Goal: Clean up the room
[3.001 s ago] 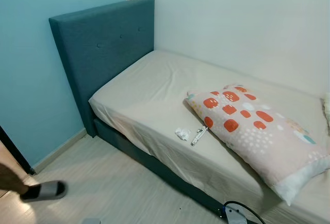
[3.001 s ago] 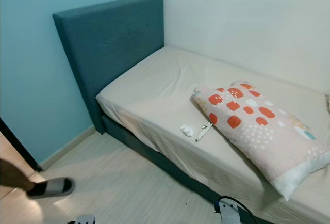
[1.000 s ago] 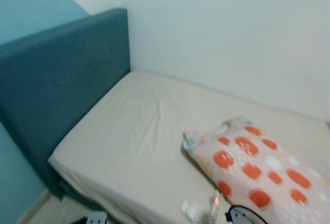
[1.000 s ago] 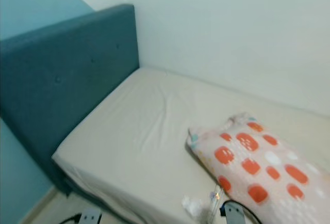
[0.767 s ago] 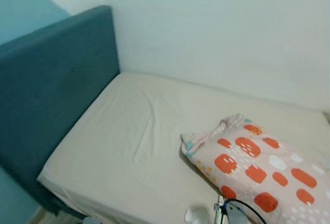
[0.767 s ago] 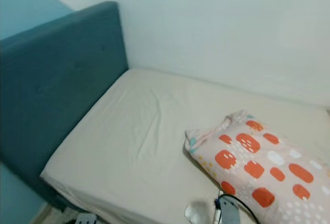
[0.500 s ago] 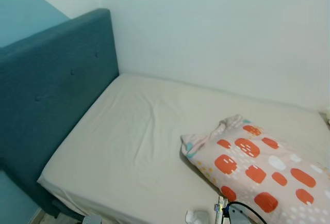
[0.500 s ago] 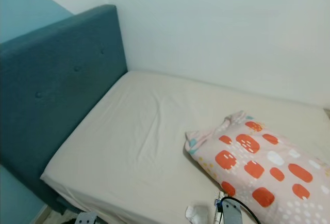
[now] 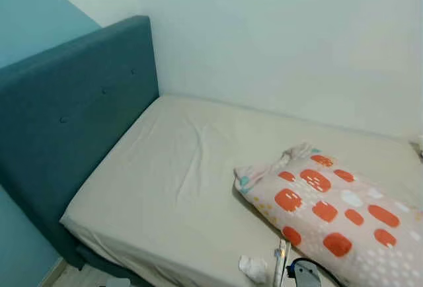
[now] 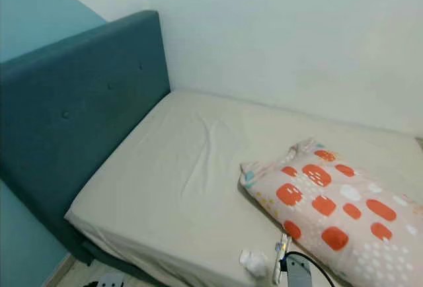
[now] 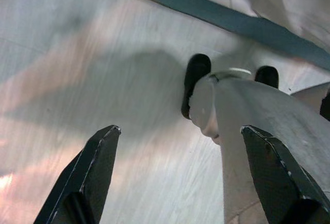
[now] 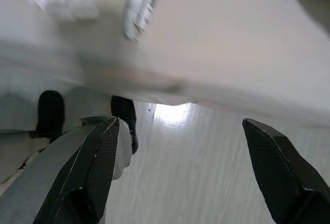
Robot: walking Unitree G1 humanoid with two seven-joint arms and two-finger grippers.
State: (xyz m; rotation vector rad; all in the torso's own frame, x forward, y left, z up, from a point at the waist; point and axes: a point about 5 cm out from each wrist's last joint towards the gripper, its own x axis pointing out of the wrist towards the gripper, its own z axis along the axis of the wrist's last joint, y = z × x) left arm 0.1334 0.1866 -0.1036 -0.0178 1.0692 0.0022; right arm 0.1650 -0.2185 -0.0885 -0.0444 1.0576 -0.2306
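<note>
Our right gripper [image 12: 178, 177] hangs with its 2 black fingers spread wide and nothing between them, just off the edge of the bed [image 10: 178, 168], the pale floor [image 12: 206, 182] behind it. Beyond its fingertips, on the sheet, lie the 2 bits of litter we take to be the job: a crumpled tissue [image 10: 253, 261] and, right beside it, a slim white tube-like wrapper [image 10: 282, 250]. Our left gripper [image 11: 180, 177] hangs idle over the floor, fingers likewise spread and empty.

The wrapper's long axis runs from the bed edge nearest the right gripper away toward the patterned pillow [image 10: 330, 214], almost in line with the arm's reach. Which end is the cap we cannot tell; the wrist view is blurred.

Our worry is the approach. The hand sits higher than the mattress top, so a straight push forward would likely pass over the bed side. Both items lie close to the edge, and a clumsy nudge could knock them off. If the fingers close along the wrapper's length rather than across it, they may slide past. The tissue could well get pinched with it.
</note>
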